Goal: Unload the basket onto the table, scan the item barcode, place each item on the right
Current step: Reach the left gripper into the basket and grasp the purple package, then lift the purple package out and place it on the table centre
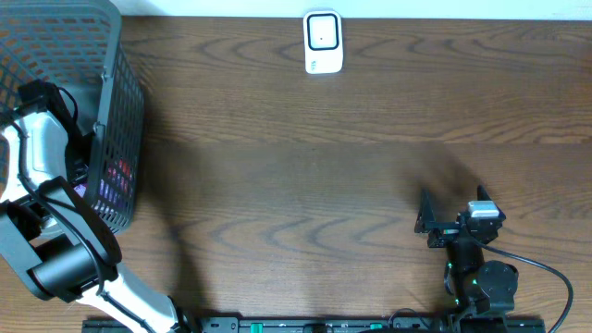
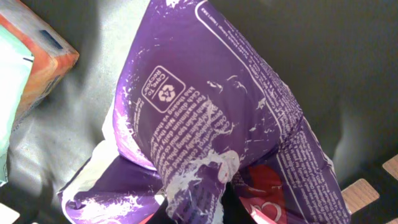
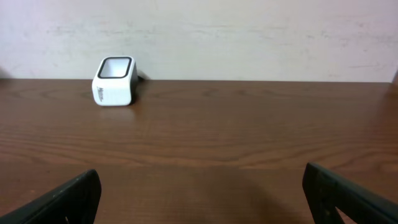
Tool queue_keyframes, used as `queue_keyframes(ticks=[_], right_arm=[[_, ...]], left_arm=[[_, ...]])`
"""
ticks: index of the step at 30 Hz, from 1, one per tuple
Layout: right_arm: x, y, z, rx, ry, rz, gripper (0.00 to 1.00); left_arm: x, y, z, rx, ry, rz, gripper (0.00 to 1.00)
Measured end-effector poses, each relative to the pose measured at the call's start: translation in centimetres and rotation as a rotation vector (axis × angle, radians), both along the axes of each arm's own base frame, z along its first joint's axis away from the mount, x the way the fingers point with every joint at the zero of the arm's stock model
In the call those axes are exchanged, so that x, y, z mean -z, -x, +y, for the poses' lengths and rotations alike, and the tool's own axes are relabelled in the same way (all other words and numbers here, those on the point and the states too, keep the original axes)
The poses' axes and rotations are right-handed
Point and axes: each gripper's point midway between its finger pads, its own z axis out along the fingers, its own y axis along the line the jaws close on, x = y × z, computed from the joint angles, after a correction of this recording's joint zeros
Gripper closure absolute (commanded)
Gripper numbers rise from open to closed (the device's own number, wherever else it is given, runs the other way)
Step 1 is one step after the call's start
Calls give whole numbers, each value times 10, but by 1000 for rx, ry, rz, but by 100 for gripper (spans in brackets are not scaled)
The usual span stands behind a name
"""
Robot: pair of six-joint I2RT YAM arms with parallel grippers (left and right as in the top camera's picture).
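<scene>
Inside the mesh basket (image 1: 120, 83) at the left, the left gripper (image 2: 196, 193) is pinched together on a crumpled fold of the purple packet (image 2: 205, 106), beside an orange box (image 2: 43, 56). The white scanner (image 1: 323, 42) stands at the table's (image 1: 277, 185) far edge. At the right, the right gripper (image 1: 425, 220) holds nothing, its fingers wide apart.

Count on the surface (image 1: 296, 185): one dark mesh basket (image 1: 125, 102) and one white scanner (image 1: 323, 42). Inside the basket, the left wrist view shows one purple printed bag (image 2: 217, 112) and one orange carton (image 2: 46, 53); further contents cannot be told. Two robot arms: the left arm (image 1: 42, 157) and the right arm (image 1: 476, 273).
</scene>
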Motion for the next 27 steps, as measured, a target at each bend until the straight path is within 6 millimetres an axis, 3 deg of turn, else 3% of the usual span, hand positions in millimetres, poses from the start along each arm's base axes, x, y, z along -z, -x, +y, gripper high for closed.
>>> queue_keyframes(ticks=[5,8,10,13,17,19,22,24,27], right_arm=[[0,0,0,0,0,0,1],[0,0,0,0,0,0,1],[0,0,0,0,0,0,1],[0,0,0,0,0,0,1],[0,0,0,0,0,0,1],[0,0,0,0,0,0,1],[0,0,0,0,0,0,1],[0,0,0,0,0,0,1],[0,0,0,0,0,0,1]], left_arm=[[-14,-8,0,-48,5,-44,93],[-46,-28,5,-65,-19,-162,93],[-88,-43,9,-63,-67,-296,93],[-175,-55,12,-51,-174,-539,93],[-296,-37,1,-43,-317,-859,93],[-342,-19,-13,-45,-352,-992,93],[-385,-8,-43,1,-313,-1157,93],[-406,-12,-74,87,-238,-1255,93],[-415,-23,-128,235,-88,-1318,93]])
